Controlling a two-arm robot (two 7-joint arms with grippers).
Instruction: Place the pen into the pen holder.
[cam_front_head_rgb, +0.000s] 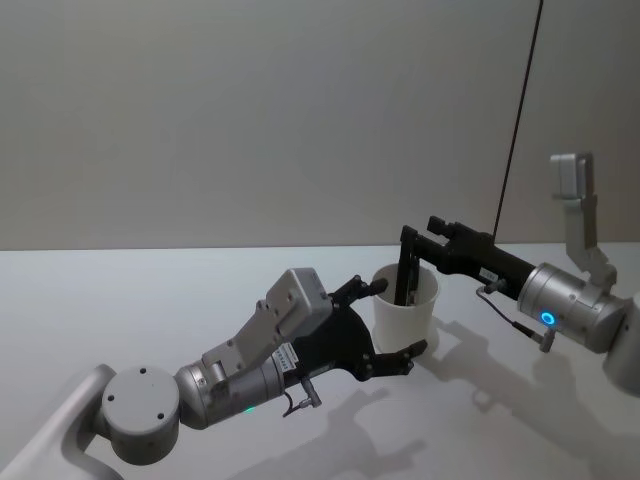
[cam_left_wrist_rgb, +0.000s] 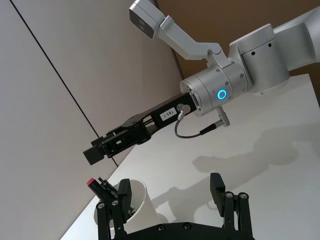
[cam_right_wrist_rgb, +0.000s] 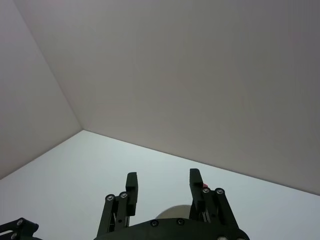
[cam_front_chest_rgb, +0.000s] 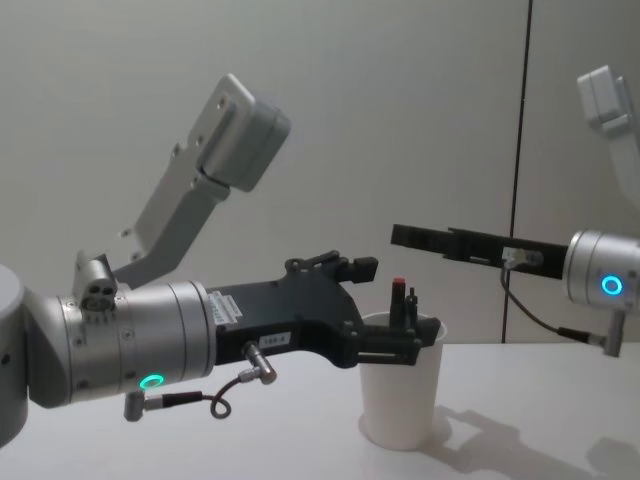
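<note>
The pen holder (cam_front_head_rgb: 408, 318) is a white paper cup standing upright on the table; it also shows in the chest view (cam_front_chest_rgb: 400, 400) and the left wrist view (cam_left_wrist_rgb: 141, 201). The pen (cam_front_chest_rgb: 400, 298), dark with a red tip, stands inside it and pokes above the rim (cam_front_head_rgb: 410, 280) (cam_left_wrist_rgb: 95, 184). My left gripper (cam_front_head_rgb: 392, 318) (cam_front_chest_rgb: 380, 308) (cam_left_wrist_rgb: 169, 187) is open, one finger by the cup and the other over bare table. My right gripper (cam_front_head_rgb: 412, 238) (cam_front_chest_rgb: 400, 236) (cam_right_wrist_rgb: 162, 182) hovers open just above the pen, with nothing between its fingers.
The white table (cam_front_head_rgb: 150, 300) runs back to a plain grey wall. A thin dark line (cam_front_head_rgb: 520, 110) runs up the wall behind the right arm. Bare tabletop lies left of and in front of the cup.
</note>
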